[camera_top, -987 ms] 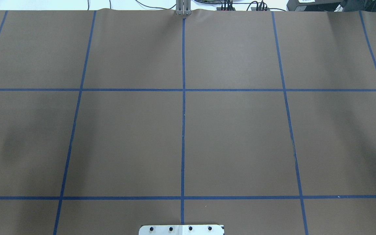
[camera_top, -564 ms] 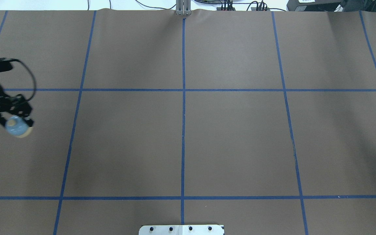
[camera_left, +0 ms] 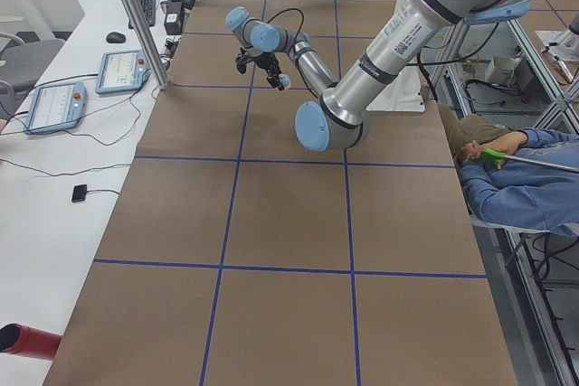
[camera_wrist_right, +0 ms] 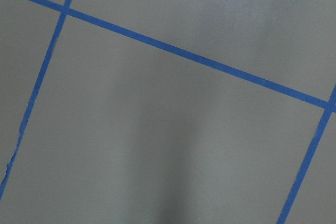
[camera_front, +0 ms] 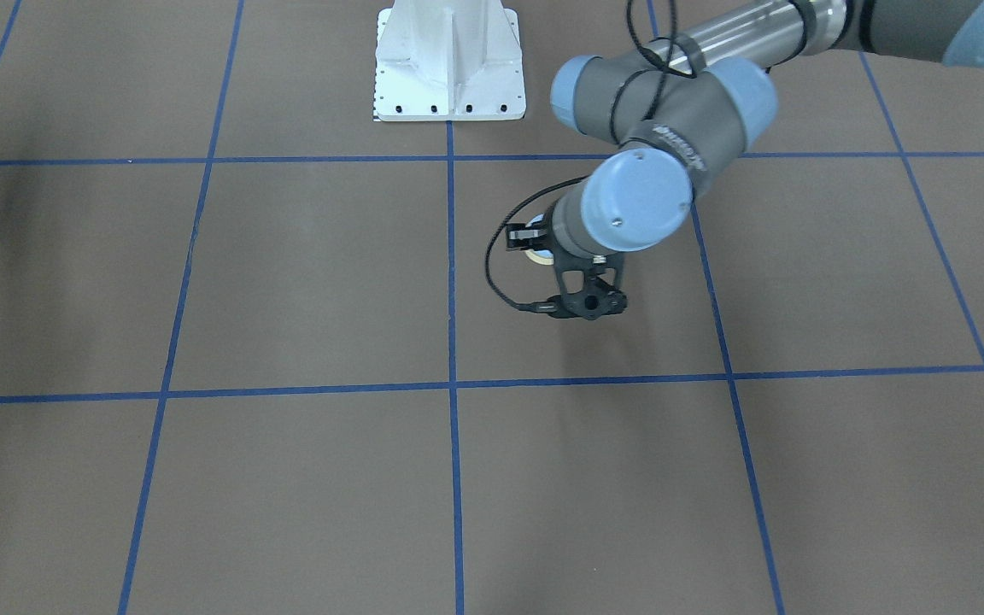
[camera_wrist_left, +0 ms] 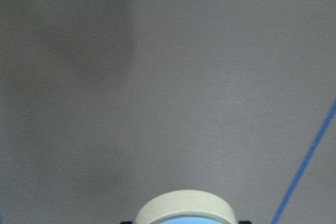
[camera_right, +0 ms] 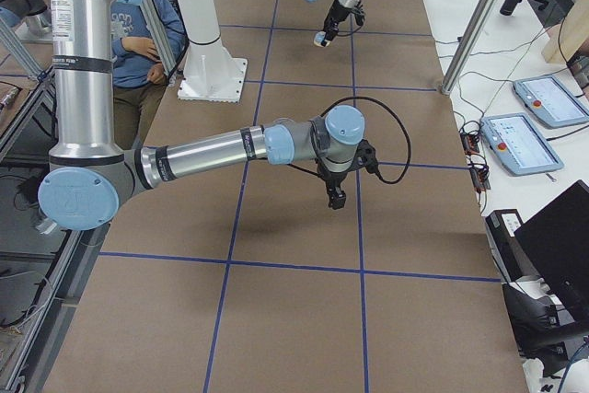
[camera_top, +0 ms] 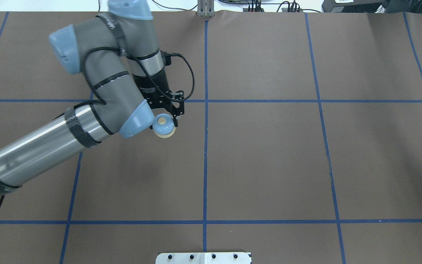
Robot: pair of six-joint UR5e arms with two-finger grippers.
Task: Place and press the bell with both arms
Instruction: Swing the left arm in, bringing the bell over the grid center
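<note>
Brown paper (camera_top: 269,165) marked with blue tape lines (camera_top: 262,101) covers the table. The left gripper (camera_top: 167,121) is clamped on the bell (camera_top: 163,127), whose cream button faces up. The bell is just left of the centre line and just nearer than the far cross line. Its base does not touch the paper. The right gripper (camera_right: 336,198) hangs over the table's right end, and I cannot tell whether its fingers are apart or together.

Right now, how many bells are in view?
1. The bell is clamped in the left gripper, just left of the centre tape line in the overhead view. None shows by the right gripper, and no other view reveals a hidden one.
</note>
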